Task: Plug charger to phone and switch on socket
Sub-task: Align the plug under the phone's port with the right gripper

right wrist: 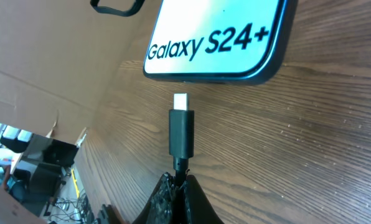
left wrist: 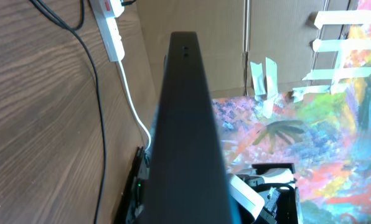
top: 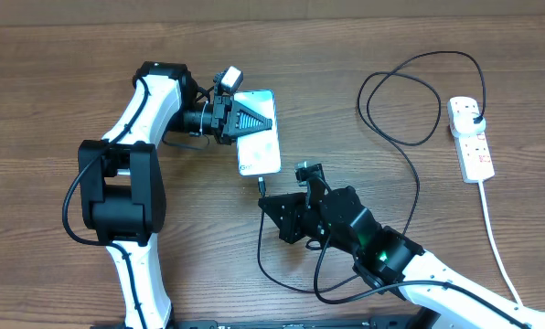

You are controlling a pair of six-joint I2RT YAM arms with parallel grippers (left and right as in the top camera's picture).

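The left claw (top: 252,119) clamps the phone (top: 259,153), bracing it near bench (top: 53,91) centre, while the right claw (right wrist: 179,186), pinched on the charger (right wrist: 181,127), holds its tip just off the phone's 6 o'clock edge for insertion.

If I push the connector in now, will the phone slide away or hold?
Probably holds: the left gripper looks clamped on the phone near its middle. Unheld, this slim, smooth slab would likely skid on the wooden table. The charger's connector looks stiff and the right gripper pinches right behind it, so buckling seems unlikely.
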